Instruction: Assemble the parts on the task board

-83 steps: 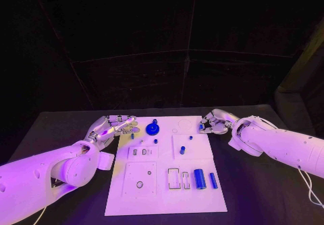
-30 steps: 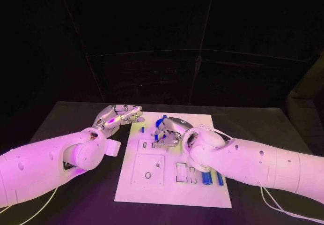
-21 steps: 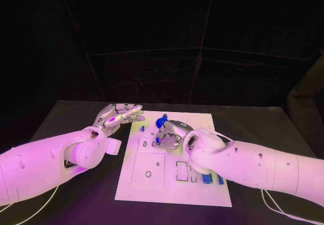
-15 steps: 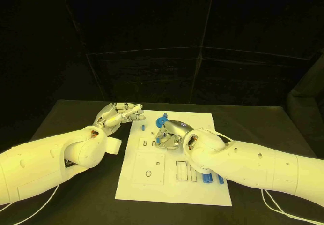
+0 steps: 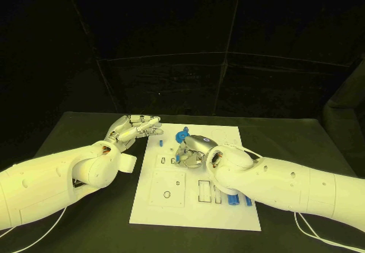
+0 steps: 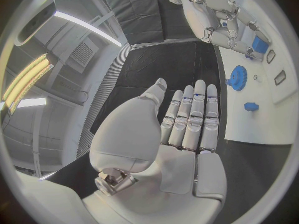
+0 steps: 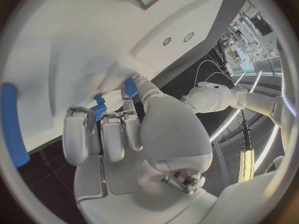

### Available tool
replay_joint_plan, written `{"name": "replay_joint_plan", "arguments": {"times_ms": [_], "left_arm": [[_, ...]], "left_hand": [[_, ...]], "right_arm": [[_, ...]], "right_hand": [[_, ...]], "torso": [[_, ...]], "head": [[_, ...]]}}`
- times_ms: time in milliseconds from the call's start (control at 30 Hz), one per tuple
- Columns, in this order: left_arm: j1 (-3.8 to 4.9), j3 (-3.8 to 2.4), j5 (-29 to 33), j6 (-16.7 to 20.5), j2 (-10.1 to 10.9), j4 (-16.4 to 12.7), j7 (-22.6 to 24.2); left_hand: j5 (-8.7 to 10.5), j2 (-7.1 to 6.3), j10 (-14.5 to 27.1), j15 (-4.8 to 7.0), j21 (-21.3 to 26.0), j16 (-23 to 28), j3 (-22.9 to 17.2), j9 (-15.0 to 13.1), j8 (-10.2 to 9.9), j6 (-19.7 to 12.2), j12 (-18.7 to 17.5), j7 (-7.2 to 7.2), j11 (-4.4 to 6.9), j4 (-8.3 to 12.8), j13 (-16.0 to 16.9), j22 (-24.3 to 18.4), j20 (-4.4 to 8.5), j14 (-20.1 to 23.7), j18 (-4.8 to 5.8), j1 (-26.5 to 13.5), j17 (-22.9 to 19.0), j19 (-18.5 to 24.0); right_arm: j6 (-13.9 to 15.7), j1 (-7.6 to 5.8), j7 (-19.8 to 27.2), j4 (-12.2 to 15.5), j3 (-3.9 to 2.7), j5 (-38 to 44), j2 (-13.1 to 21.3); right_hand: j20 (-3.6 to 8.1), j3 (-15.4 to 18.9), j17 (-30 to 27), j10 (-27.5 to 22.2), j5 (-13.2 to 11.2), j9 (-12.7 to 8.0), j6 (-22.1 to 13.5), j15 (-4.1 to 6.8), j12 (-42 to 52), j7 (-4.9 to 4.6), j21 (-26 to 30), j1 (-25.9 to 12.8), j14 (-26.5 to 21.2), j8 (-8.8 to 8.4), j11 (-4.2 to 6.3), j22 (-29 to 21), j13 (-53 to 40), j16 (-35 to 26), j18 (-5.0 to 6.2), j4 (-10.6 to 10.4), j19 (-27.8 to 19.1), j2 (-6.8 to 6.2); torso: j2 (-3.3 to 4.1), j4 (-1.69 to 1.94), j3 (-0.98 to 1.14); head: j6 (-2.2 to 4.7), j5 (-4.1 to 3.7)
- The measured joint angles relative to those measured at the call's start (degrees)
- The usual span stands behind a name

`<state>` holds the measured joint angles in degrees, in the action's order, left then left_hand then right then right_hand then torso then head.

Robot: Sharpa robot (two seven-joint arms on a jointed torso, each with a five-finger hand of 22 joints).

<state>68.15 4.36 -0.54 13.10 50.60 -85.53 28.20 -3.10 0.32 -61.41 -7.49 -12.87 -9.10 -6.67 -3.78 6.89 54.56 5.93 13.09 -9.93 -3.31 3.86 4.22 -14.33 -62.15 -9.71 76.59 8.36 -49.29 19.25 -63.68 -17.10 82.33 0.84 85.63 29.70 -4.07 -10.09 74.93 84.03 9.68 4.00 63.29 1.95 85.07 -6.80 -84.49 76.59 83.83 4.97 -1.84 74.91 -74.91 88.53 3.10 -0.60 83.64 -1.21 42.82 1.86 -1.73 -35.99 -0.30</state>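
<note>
The white rectangular task board lies flat in the middle of the black desk, and the right hand is down over its upper middle, fingers curled in toward the plate. From the right wrist camera a small blue part sits right at the tips of the thumb and a finger, with another bit of blue beside it, but whether it is truly pinched or only touched I cannot tell. Just beyond that hand, the blue gear-shaped disc stands on the far end of the board, and a small blue peg sits near the board's left edge close by. At the near end, two blue cylinders lie just beside the right forearm, next to a pair of dark-outlined rectangular slots. The left hand hovers off the board's far left corner, palm showing, fingers straight and together, grasping nothing at all.
</note>
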Motion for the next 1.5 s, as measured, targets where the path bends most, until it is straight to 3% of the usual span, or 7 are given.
{"name": "replay_joint_plan", "arguments": {"times_ms": [333,767,967,1100,1300,1400,1500], "left_arm": [[0.0,0.0,0.01,-0.08,-0.01,0.08,0.0],[0.0,0.0,0.02,-0.2,-0.01,0.15,-0.04],[0.0,0.01,0.03,-0.24,0.0,0.17,-0.05],[0.0,0.01,0.03,-0.27,0.0,0.19,-0.07],[0.0,0.01,0.03,-0.45,-0.02,0.31,-0.13],[0.0,0.01,0.03,-0.52,-0.08,0.44,-0.23],[0.0,0.01,-0.02,-0.54,-0.1,0.64,-0.44]], "left_hand": [[0.0,0.0,0.0,0.0,0.0,0.0,0.0,0.0,0.0,0.0,0.0,0.0,0.0,0.0,0.0,0.0,0.0,0.0,0.0,0.0,0.0,0.0],[0.0,0.0,0.0,0.0,0.0,0.0,0.0,0.0,0.0,0.0,0.0,0.0,0.0,0.0,0.0,0.0,0.0,0.0,0.0,0.0,-0.01,0.0],[0.0,0.0,0.0,0.0,0.0,0.0,0.0,0.0,0.0,0.0,0.0,0.0,0.0,0.0,0.0,0.01,0.0,0.0,0.0,0.0,-0.01,0.0],[0.0,0.0,0.0,0.0,0.0,0.0,0.0,0.0,0.0,0.0,0.0,0.0,0.0,0.0,0.0,0.01,0.0,0.0,0.0,0.0,-0.01,0.0],[0.0,0.64,-0.86,0.55,0.0,-0.02,-0.33,0.0,0.0,0.78,-0.32,-0.77,0.86,0.68,0.0,-0.03,0.44,-2.14,-0.01,0.25,0.62,-1.69],[0.0,0.72,-1.29,1.3,-0.86,-0.97,-0.38,0.0,-0.04,1.14,-0.67,-1.14,1.29,0.74,0.0,0.23,1.27,-4.61,0.0,0.16,1.48,-3.86],[0.0,0.98,-2.23,2.49,-2.51,-2.89,-0.39,0.0,-0.27,1.67,-1.06,-1.67,1.78,1.03,0.0,0.84,2.51,-8.8,0.0,-0.13,3.14,-7.31]], "right_arm": [[-0.89,0.11,-0.23,0.62,0.0,0.98,0.16],[-0.65,0.17,-0.74,0.77,0.03,1.71,0.13],[-0.25,0.23,-1.03,0.78,0.07,1.86,0.13],[0.32,0.32,-1.21,0.78,0.15,1.89,0.19],[3.64,0.51,-0.94,1.39,0.3,1.16,0.7],[6.4,0.51,-0.28,2.51,0.29,0.33,1.44],[9.09,0.5,1.29,4.53,0.28,-0.82,3.12]], "right_hand": [[-0.22,0.17,-0.01,-0.01,0.01,-0.25,-2.26,-0.22,-2.78,-0.9,0.0,-1.58,0.22,-1.03,-0.45,0.0,0.0,0.0,0.0,-0.2,-0.21,-1.57],[-0.64,0.63,-0.01,0.01,0.01,-0.22,-4.28,-0.63,-4.75,-1.51,0.0,-2.33,0.21,-1.2,-1.25,0.0,0.0,0.0,0.01,-0.65,-0.21,-2.32],[-1.04,1.77,-0.01,-0.2,-2.04,-0.3,-5.38,-0.86,-5.05,-1.71,0.0,-3.32,0.03,-1.21,-1.46,0.0,0.0,-0.2,0.01,-1.78,-0.2,-3.31],[-1.07,3.73,-0.02,-0.72,-2.15,-0.3,-7.49,-1.04,-6.2,-2.12,0.0,-4.45,0.21,-1.21,-1.97,0.0,0.0,-0.2,0.0,-2.89,-0.24,-4.45],[-1.68,7.04,-0.02,-1.95,-1.81,-0.27,-10.39,-1.74,-7.76,-2.74,0.0,-4.56,0.07,-1.2,-2.55,0.0,0.0,-0.54,0.0,-4.71,-0.4,-4.9],[-1.67,8.52,-0.02,-2.06,-1.31,-0.27,-10.84,-1.86,-7.76,-3.12,0.0,-4.03,0.21,-1.2,-2.66,0.0,0.0,-0.54,0.0,-5.5,-0.4,-5.39],[-1.88,9.19,-0.02,-2.06,-0.42,-0.15,-10.84,-1.86,-7.76,-3.12,0.0,-2.91,0.21,-1.2,-2.66,0.0,0.0,-0.54,0.0,-5.86,-0.2,-4.87]], "torso": [[0.0,0.05,0.0],[0.0,0.08,0.0],[0.0,0.09,0.02],[0.01,0.08,0.04],[0.01,0.07,0.04],[0.01,0.07,0.07],[-0.02,0.07,0.08]], "head": [[-0.14,-0.02],[-0.27,-0.02],[-0.24,-0.02],[-0.23,-0.07],[-0.12,-0.19],[0.01,-0.24],[0.08,-0.25]]}}
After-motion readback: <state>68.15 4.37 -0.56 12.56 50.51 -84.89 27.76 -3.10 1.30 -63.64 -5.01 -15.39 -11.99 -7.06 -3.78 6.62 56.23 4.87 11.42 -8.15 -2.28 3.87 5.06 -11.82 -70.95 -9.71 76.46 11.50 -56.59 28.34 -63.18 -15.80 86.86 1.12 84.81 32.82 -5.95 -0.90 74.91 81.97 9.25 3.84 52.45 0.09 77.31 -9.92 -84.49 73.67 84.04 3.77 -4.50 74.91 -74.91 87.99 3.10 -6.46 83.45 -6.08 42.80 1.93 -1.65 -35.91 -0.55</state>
